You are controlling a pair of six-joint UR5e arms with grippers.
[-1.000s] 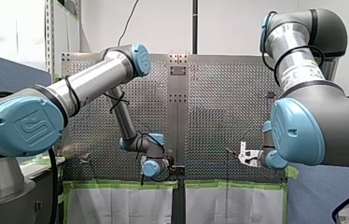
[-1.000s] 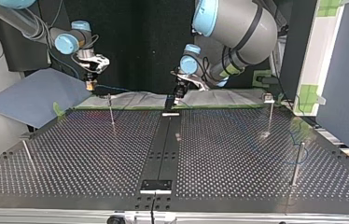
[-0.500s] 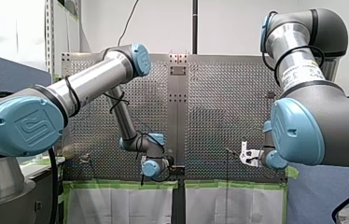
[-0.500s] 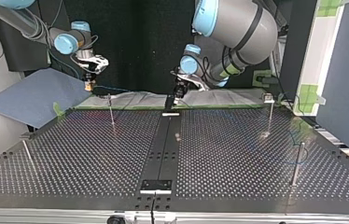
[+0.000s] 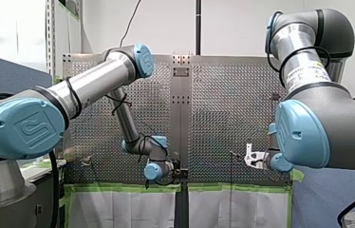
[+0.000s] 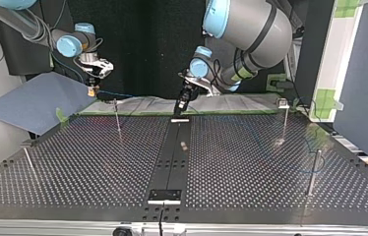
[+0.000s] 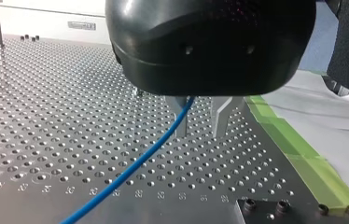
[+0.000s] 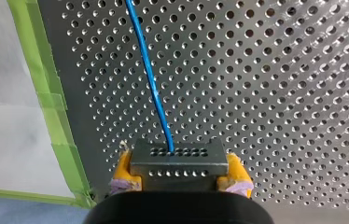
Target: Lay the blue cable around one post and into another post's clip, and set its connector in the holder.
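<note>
Perforated worktop (image 6: 251, 162), green tape (image 8: 46, 93) along edge. Right pincer (image 8: 179, 171) clamped on connector (image 8: 177, 156); blue cable (image 8: 151, 79) runs out ahead. Left pincer (image 7: 199, 133) apart, cable seemingly loose between fingers. Step: routing, probably early. Next: guide cable round post (image 6: 117, 115), minding slack.

Past my perforated table (image 5: 223, 95) stands a white wall (image 5: 232, 28), with a dark pole (image 5: 198, 26) running up it. A grey-blue partition (image 5: 4, 71) sits at the front view's left. Strips of green tape (image 5: 118, 186) edge white sheeting (image 5: 118, 209).
</note>
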